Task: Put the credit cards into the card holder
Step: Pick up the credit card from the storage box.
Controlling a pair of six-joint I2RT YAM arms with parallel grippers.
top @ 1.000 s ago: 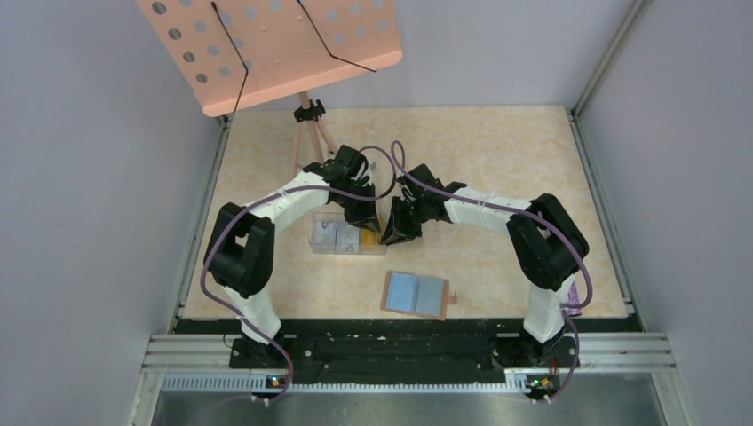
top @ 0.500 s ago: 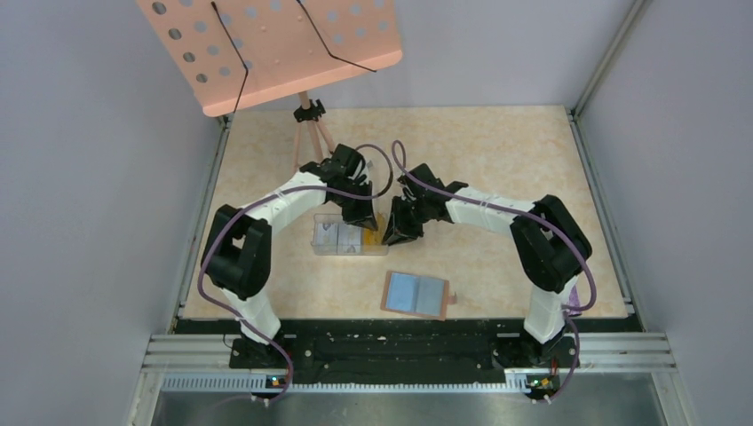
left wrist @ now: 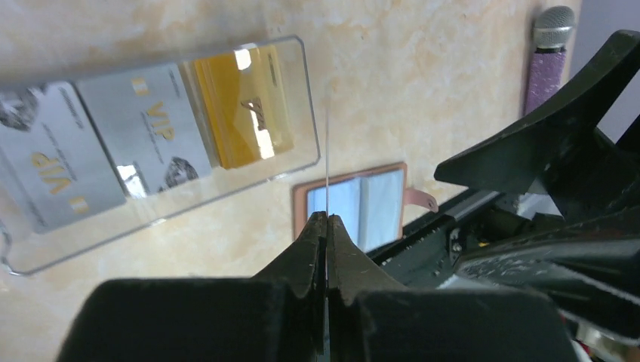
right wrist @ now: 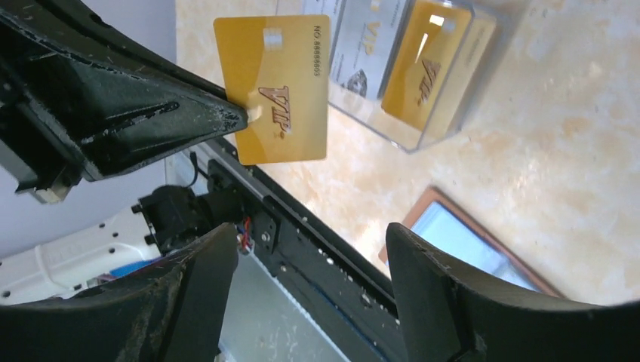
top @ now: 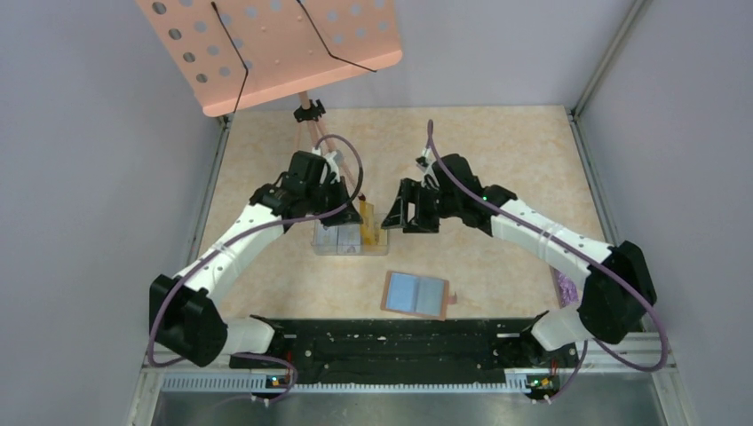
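Observation:
My left gripper [left wrist: 327,219] is shut on a gold credit card [right wrist: 279,90], which shows only as a thin edge in the left wrist view. It hangs above the right end of a clear box [top: 342,240]. That box holds grey credit cards [left wrist: 143,128] and another gold card [left wrist: 241,105]. My right gripper [right wrist: 311,241] stands open and empty, just right of the held card and apart from it. The brown card holder [top: 416,295] lies open on the table near the front edge, its bluish inner faces [left wrist: 362,200] up.
A pink perforated music stand [top: 275,44] on a tripod [top: 309,115] stands at the back left. A purple microphone-like object [left wrist: 551,53] lies at the table's right edge. Grey walls enclose the table, and a black rail [top: 400,342] runs along its near edge.
The right gripper has opened and let go of the gold card, then moved up. The left gripper has closed on the card and lifted it from the box.

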